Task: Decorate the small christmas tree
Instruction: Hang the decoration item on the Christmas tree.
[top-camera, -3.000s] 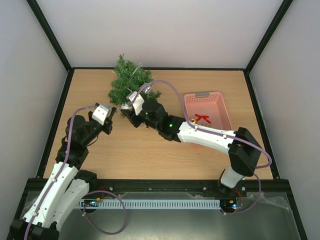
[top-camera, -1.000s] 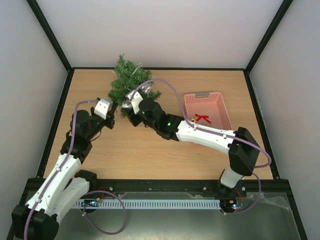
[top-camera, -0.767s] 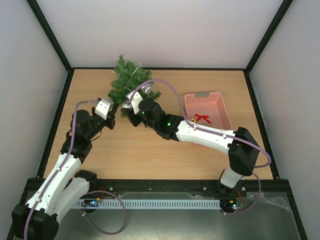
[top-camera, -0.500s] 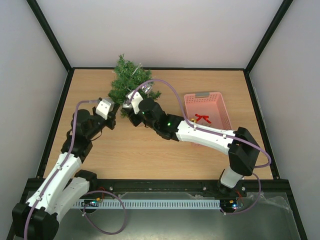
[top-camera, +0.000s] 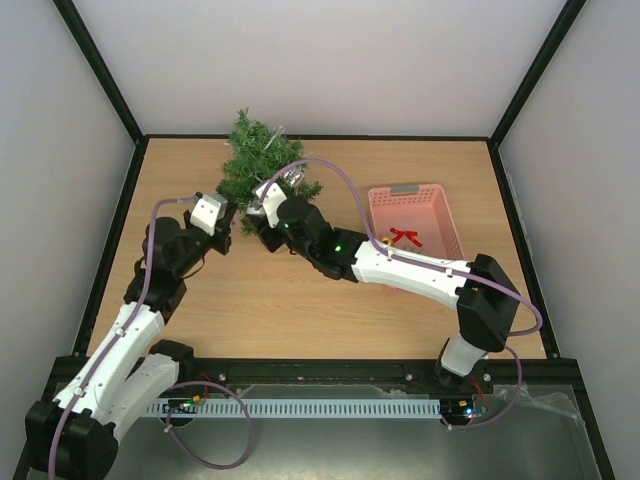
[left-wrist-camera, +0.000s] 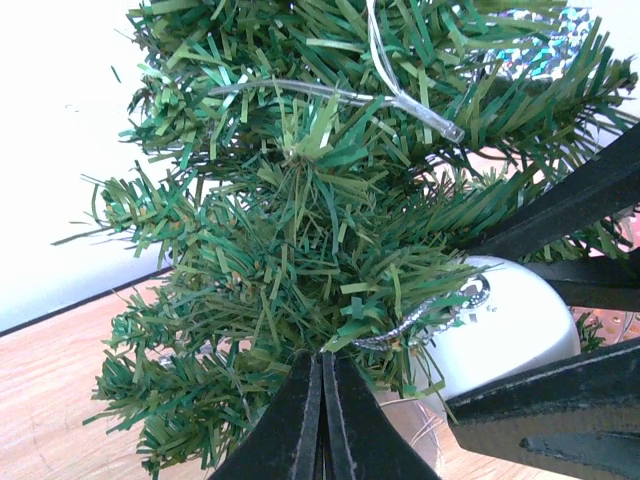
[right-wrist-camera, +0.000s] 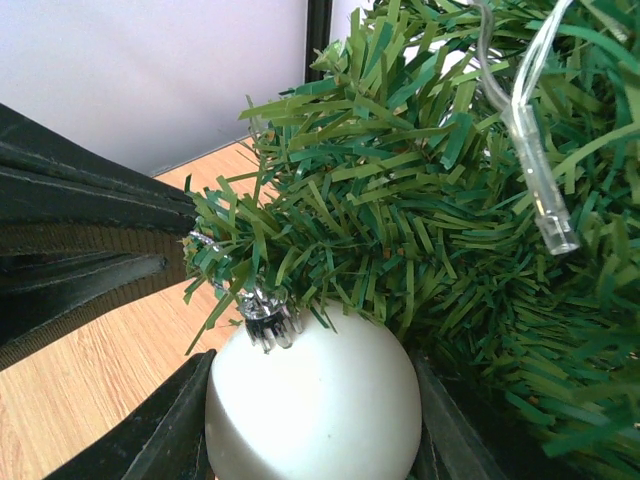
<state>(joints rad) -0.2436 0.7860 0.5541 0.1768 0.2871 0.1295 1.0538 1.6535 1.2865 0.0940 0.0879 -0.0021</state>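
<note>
— What is the left pincer (left-wrist-camera: 322, 372) doing?
— Its jaws are pressed tight together, tips poking into the needles of a low branch. I cannot tell whether anything is pinched between them.
— And the right pincer (right-wrist-camera: 312, 425)?
— Partly apart and clamped on a white ball (right-wrist-camera: 318, 395), one finger on each side. The ball's silver cap is tucked up under the needles.
— How do the arms sit?
— The left one rises from its near base, bends at the elbow and points its wrist at the tree's lower left. The right one stretches from its base on the right, low across the counter (top-camera: 260, 300), leftward to the tree's front. The two pincers are close beside each other.
— Any containers?
— A pink basket (top-camera: 447, 225) on the right side, apart from the tree, with a red bow (top-camera: 404, 237) inside.
— Where is the tree (top-camera: 255, 160)?
— It is at the far edge of the counter, left of centre, with a clear light wire (right-wrist-camera: 530, 130) draped through its branches.
</note>
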